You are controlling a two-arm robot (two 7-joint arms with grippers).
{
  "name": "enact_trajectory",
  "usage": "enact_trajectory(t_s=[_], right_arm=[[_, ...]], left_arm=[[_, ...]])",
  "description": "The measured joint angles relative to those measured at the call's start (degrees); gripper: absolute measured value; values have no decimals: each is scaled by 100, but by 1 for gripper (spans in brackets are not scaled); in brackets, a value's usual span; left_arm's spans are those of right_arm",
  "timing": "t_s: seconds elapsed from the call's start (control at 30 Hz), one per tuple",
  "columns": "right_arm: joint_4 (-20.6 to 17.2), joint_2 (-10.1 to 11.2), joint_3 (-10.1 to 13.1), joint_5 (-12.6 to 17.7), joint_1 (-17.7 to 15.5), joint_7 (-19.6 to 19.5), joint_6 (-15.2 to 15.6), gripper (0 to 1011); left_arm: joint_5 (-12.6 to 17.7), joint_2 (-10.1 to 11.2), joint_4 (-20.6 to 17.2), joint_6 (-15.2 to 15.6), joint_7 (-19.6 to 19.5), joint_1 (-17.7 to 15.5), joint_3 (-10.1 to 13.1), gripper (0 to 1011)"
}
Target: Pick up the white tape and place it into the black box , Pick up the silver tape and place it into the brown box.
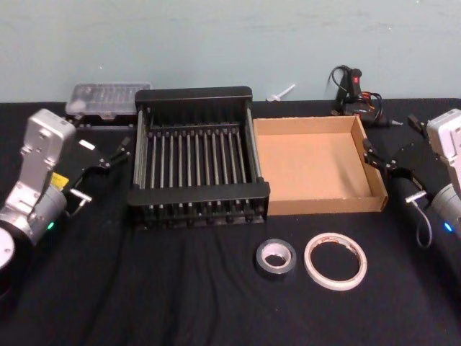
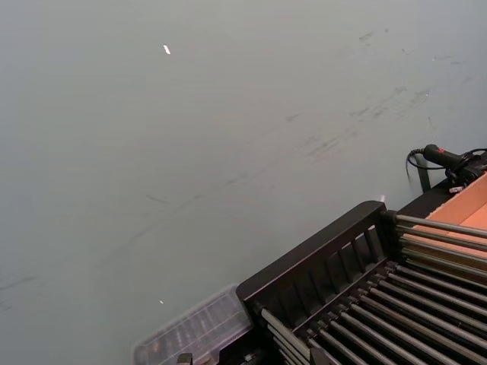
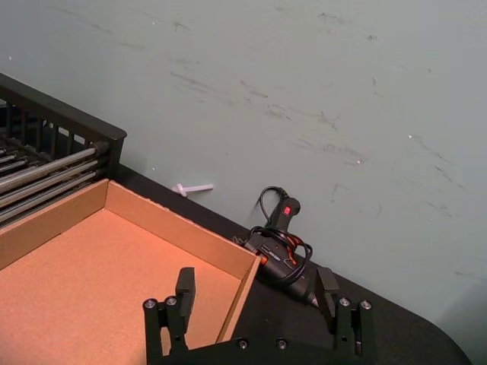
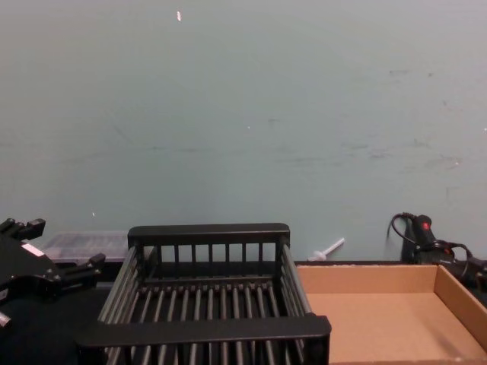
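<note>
Black cloth (image 1: 202, 288) holds both tapes, tools apart.

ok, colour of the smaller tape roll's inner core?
Pale, off-white, inside the dull grey silver tape. Head view shows it best.

No text, brand, number or sign can be read. The thin, wide ring of white tape (image 1: 335, 261), lying near the front edge of the black-clothed table (image 1: 180, 288), has reddish marks on its inner core, too small to make out as letters.
</note>
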Motion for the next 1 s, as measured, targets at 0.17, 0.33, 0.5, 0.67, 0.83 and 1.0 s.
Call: enact_trajectory(t_s=[0.17, 0.33, 0.5, 0.67, 0.83, 1.0], right_arm=[[0, 0, 0, 0, 0, 0, 0, 1002], [0, 0, 0, 0, 0, 0, 0, 1002], [0, 0, 0, 0, 0, 0, 0, 1002], [0, 0, 0, 0, 0, 0, 0, 1003], [0, 0, 0, 0, 0, 0, 0, 1002], [0, 0, 0, 0, 0, 0, 0, 1002]], left_arm=[[0, 0, 0, 0, 0, 0, 0, 1001], [0, 0, 0, 0, 0, 0, 0, 1001], [0, 0, 0, 0, 0, 0, 0, 1002], [0, 0, 0, 0, 0, 0, 0, 1001], [0, 0, 0, 0, 0, 0, 0, 1001], [0, 0, 0, 0, 0, 0, 0, 1001]])
